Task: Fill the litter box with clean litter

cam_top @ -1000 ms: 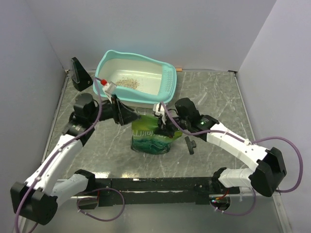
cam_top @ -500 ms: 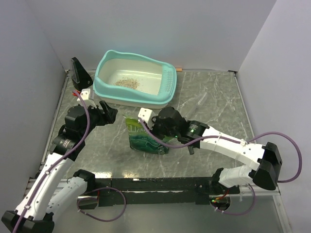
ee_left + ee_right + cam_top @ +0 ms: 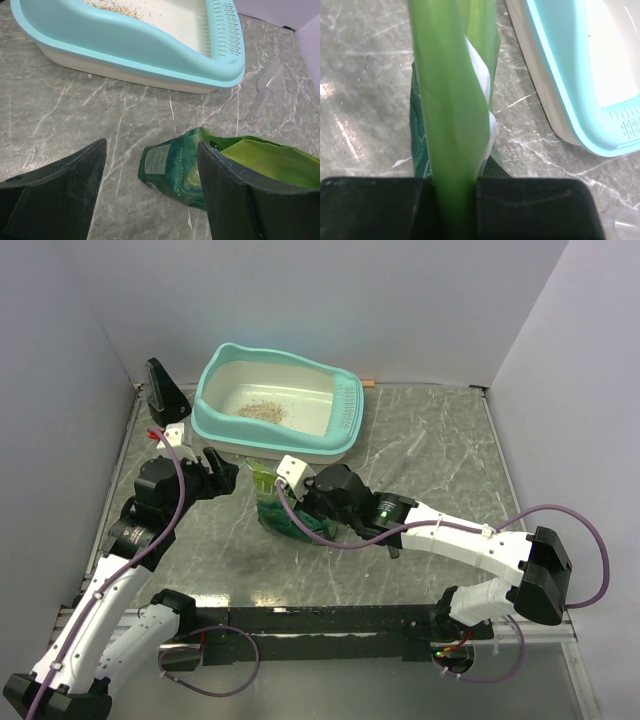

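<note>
The litter box (image 3: 345,415) with turquoise rim and cream inside stands at the back centre; it also shows in the left wrist view (image 3: 150,55) and the right wrist view (image 3: 580,95). A small patch of beige litter (image 3: 262,410) lies inside it. A green printed pouch (image 3: 278,510) stands on the table in front of the box. My right gripper (image 3: 318,500) is shut on the pouch's edge (image 3: 455,150). My left gripper (image 3: 218,472) is open and empty, left of the pouch (image 3: 200,165).
A translucent scoop (image 3: 415,447) lies right of the box, also in the left wrist view (image 3: 267,90). A black wedge-shaped object (image 3: 163,390) stands at the back left. A small black piece (image 3: 392,540) lies beside the right arm. Walls close in left, right and behind.
My left arm drew back from the pouch's edge to the left of the pouch. My right gripper shifted left with the pouch, which now stands nearer the box.
</note>
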Controlling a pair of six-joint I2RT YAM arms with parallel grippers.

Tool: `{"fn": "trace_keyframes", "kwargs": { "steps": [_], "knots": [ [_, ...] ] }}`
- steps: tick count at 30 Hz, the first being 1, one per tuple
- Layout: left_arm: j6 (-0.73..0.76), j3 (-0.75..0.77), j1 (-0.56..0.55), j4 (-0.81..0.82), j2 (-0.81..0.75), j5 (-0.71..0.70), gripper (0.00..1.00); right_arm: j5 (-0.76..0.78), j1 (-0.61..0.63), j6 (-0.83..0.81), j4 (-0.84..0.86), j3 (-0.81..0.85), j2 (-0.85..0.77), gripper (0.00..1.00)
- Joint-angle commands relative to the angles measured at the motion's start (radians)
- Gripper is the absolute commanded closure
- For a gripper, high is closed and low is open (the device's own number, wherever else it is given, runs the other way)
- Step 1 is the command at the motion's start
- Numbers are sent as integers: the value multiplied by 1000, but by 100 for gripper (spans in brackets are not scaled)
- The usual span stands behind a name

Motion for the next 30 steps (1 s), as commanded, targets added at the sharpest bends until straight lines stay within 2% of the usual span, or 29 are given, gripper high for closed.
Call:
{"fn": "trace_keyframes", "kwargs": {
  "steps": [1,4,6,7,10,12,19,21,23,24,25,26,30],
  "knots": [
    [0,11,1,14,-14,-14,23,86,12,75,306,67,-53,100],
    [0,14,1,13,-8,-15,23,66,10,135,287,16,-39,97],
    [5,15,1,11,-3,-6,23,50,10,170,270,-2,-27,77],
    [3,15,1,10,1,-5,23,44,10,178,260,-1,-20,62],
    [3,15,0,8,3,-2,23,46,10,194,208,17,-30,45],
    [5,12,1,11,1,4,23,47,10,189,185,39,-66,43],
    [2,11,1,11,-6,18,23,112,-2,131,-51,85,-255,36],
    [0,12,1,14,-9,18,22,129,-14,123,-137,77,-316,38],
    [0,11,1,14,-12,27,22,129,-33,132,-196,48,-377,47],
    [0,11,1,17,-14,27,22,119,-37,134,-210,36,-396,58],
    [0,11,3,17,-14,31,22,113,-44,135,-217,25,-413,89],
    [0,9,3,17,-14,35,22,103,-51,141,-224,8,-431,100],
    [2,12,3,16,-8,46,22,50,-90,161,-271,4,-410,100]
  ]
}}
